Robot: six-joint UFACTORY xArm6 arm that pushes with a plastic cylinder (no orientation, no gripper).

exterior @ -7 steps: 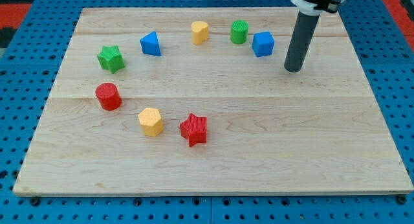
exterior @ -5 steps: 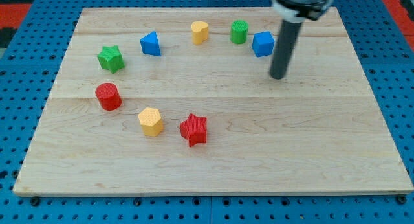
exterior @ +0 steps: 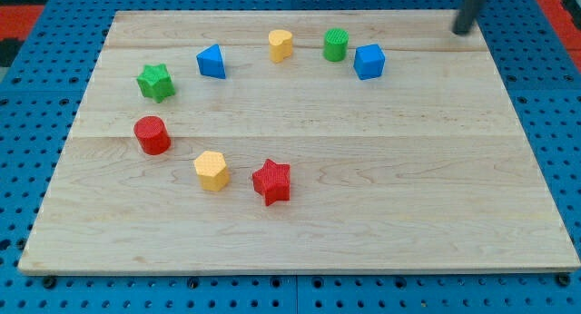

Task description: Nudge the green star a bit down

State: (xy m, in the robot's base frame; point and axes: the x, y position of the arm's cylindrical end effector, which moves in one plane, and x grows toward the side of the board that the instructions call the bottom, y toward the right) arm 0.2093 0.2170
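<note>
The green star [exterior: 156,81] lies near the left edge of the wooden board [exterior: 381,196]. My tip [exterior: 464,29] is at the board's top right corner, far to the right of the green star. The nearest blocks to the tip are the blue cube [exterior: 369,61] and the green cylinder [exterior: 336,44], both to its left.
A blue triangle [exterior: 211,61] and a yellow block [exterior: 280,44] lie along the top. A red cylinder [exterior: 152,134] sits below the green star. A yellow hexagon [exterior: 211,170] and a red star [exterior: 271,181] lie lower down.
My tip first moved left and down beside the blue cube, then swung away up and right to the board's top right corner. No block has moved.
</note>
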